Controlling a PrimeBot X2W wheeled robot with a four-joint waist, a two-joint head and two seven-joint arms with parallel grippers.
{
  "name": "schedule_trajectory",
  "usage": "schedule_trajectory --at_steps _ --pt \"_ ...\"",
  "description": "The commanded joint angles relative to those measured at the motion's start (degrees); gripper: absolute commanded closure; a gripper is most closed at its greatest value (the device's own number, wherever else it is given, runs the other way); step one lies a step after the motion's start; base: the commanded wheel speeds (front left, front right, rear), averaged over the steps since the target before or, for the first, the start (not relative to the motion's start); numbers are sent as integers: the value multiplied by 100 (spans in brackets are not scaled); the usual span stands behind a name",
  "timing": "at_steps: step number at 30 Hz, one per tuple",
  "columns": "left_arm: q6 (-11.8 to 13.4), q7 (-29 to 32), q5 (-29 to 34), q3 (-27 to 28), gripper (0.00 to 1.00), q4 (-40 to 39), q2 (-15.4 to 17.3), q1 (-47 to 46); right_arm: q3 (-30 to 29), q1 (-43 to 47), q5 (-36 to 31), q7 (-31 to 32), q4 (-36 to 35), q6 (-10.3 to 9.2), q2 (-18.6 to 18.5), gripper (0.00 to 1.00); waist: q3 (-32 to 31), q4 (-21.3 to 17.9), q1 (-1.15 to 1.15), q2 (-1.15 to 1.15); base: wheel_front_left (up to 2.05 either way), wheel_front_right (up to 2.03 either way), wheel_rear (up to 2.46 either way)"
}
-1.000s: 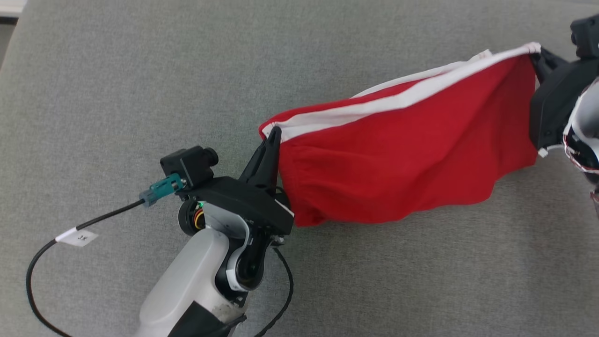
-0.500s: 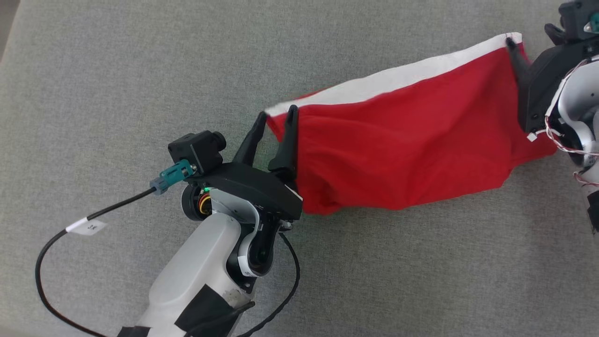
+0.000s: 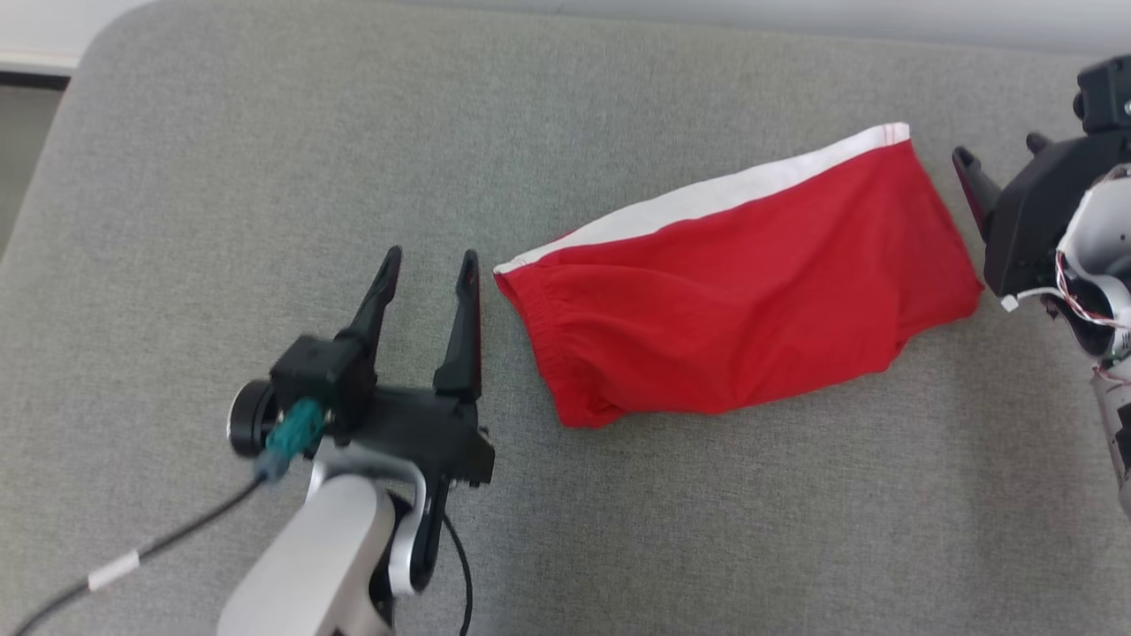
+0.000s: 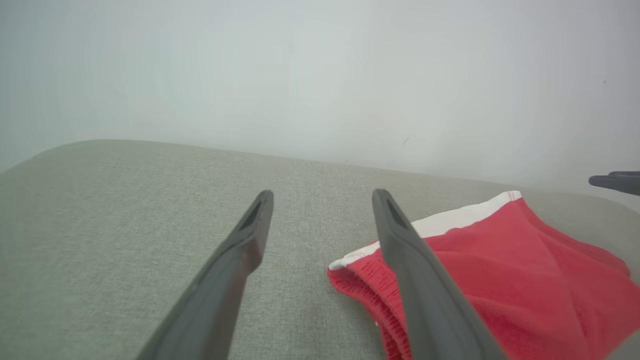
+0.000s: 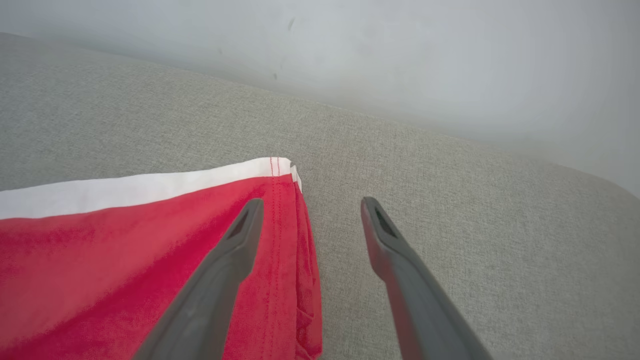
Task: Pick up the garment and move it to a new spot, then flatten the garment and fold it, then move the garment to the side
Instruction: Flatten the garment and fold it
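The red garment (image 3: 733, 291) is laid slack on the grey cushion (image 3: 265, 132) between the left gripper (image 3: 430, 256) and the right gripper (image 3: 997, 148), whose jaws are spread with nothing held. Placement is judged complete; flattening is in hand, for which the rumpled lower edge would be gripped and drawn smooth.

On the surface (image 3: 265, 132) the garment (image 3: 733, 291) lies flat, right of centre. The left pincer (image 3: 431, 256) is just beside its left end, not touching. The right pincer (image 3: 997, 147) is just beside its right end, also apart. A cable (image 3: 177, 539) trails at lower left, and a wall (image 4: 320, 75) stands behind the far edge.
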Motion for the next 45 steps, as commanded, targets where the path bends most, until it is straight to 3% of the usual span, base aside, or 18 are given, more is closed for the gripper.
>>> schedule_trajectory --at_steps 1,9,18,26,39,40,41,45 --pt "59 -26 320 148 0 -302 40 430 -140 195 92 84 -11 -16 64 0 -241 7 1 0 0 0 0" --pt "-151 -27 1341 926 0 -1317 -100 1813 -719 580 119 338 58 -16 195 0 -323 207 1 0 0 0 0" --pt "-472 -28 2136 1631 0 -1656 -410 2739 -1251 657 -226 495 185 -16 232 0 -154 439 1 0 0 0 0" --pt "-727 -28 2680 2033 0 -1905 -677 3047 -1858 622 -616 631 335 -16 333 0 13 682 1 0 0 0 0" --pt "-957 -29 2911 2203 0 -2021 -813 3145 -2279 755 -1054 891 485 -15 664 0 255 862 1 0 0 0 0" --pt "-971 -29 2905 2210 0 -2016 -814 3138 -2247 762 -1037 931 496 -13 693 61 269 859 1 0 0 0 0" --pt "-983 -29 2888 2217 0 -2000 -815 3134 -2211 773 -1021 961 489 -4 715 100 278 855 1 0 0 0 0" --pt "-981 -29 2834 2243 0 -1949 -816 3107 -2093 868 -1027 972 385 -9 654 100 262 812 1 0 0 0 0"
